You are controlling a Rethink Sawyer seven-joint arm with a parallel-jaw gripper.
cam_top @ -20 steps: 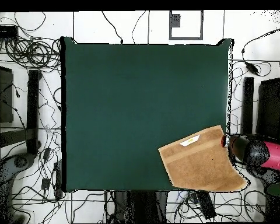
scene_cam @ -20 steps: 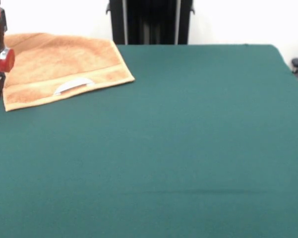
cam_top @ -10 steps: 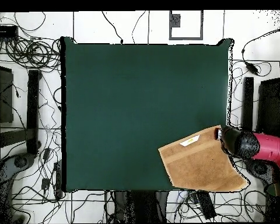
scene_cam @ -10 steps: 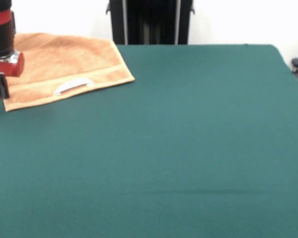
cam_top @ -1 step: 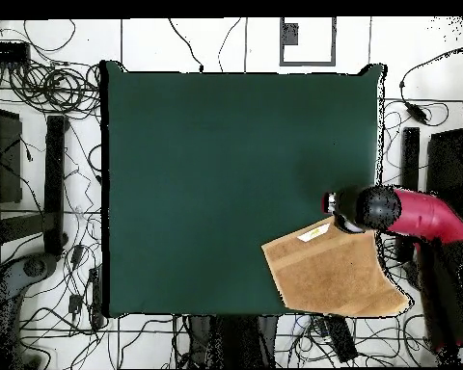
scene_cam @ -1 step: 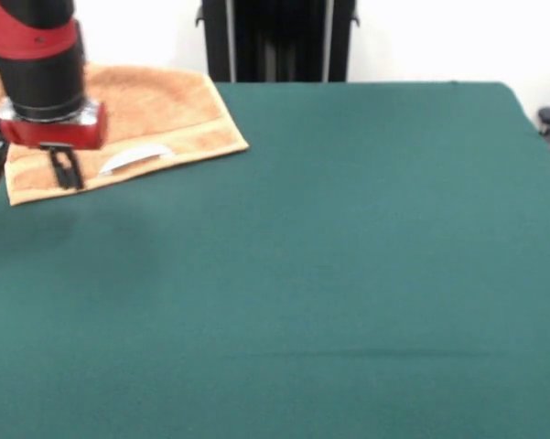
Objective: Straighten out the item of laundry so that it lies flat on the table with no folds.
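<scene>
table: wide green cloth, bare across most of its top. towel at one corner, skewed, part hanging past table edge in overhead view; looks flat or doubled, cannot tell. straightening likely not done. arm reaches over towel. gripper low, just off towel's banded edge, fingers close together, grasping nothing. label beside it. floor: cables.

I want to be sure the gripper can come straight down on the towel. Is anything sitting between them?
Nothing visible does. The gripper hangs just off the towel's edge near its white label, with no other object on the towel or on the green table around it.
</scene>
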